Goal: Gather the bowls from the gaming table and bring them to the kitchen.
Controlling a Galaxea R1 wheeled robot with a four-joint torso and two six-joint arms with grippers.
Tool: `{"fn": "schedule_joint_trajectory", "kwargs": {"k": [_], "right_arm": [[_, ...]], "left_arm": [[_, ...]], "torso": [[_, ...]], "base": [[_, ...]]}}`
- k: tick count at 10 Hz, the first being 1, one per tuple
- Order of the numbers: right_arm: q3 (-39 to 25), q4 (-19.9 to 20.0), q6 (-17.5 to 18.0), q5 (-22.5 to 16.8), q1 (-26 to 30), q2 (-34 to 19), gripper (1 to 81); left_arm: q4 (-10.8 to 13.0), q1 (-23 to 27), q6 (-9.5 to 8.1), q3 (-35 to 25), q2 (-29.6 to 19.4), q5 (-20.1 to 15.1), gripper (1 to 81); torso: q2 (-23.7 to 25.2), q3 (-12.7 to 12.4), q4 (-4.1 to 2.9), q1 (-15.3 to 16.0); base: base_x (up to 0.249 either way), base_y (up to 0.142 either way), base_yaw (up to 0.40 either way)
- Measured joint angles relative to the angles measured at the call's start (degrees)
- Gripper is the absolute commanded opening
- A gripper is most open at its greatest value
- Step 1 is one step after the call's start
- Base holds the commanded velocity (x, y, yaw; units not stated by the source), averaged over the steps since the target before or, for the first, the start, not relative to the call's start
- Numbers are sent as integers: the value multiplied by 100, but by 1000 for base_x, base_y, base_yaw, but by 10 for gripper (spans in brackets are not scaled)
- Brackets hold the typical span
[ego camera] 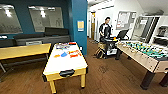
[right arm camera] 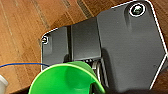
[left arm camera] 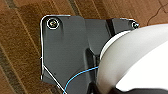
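Foosball table (ego camera: 142, 53) at right; person (ego camera: 105, 30) behind; tan wooden table (ego camera: 23, 50) at left.

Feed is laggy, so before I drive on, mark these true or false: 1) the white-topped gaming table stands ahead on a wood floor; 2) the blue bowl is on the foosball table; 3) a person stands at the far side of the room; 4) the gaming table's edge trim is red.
1) True: the gaming table stands on the wood floor.
2) False: the blue bowl lies on the gaming table's white top, not on the foosball table.
3) True: a person stands beyond the foosball table, by a cart.
4) False: the trim is yellow.
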State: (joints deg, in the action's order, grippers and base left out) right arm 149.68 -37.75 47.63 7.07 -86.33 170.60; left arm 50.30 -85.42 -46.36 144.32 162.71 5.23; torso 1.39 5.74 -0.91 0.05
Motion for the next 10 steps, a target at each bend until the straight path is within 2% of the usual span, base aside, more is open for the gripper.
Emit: {"fn": "schedule_joint_trajectory", "kwargs": {"k": [2, 5, 10], "right_arm": [[0, -2, -2, -2, -2, 13, 10], [0, -2, -2, 0, -33, 44, 10], [0, -107, -2, -5, -49, 46, 10]], "left_arm": [[-2, 0, -13, 46, 0, -6, 10], [-262, 78, -61, 49, 2, -11, 10], [-286, 96, -61, 168, 44, -28, 10]], "torso": [[0, 0, 0, 0], [0, 0, 0, 0], [0, 0, 0, 0]], "base": [[0, 0, -382], [0, 0, -382], [0, 0, -382]]}}
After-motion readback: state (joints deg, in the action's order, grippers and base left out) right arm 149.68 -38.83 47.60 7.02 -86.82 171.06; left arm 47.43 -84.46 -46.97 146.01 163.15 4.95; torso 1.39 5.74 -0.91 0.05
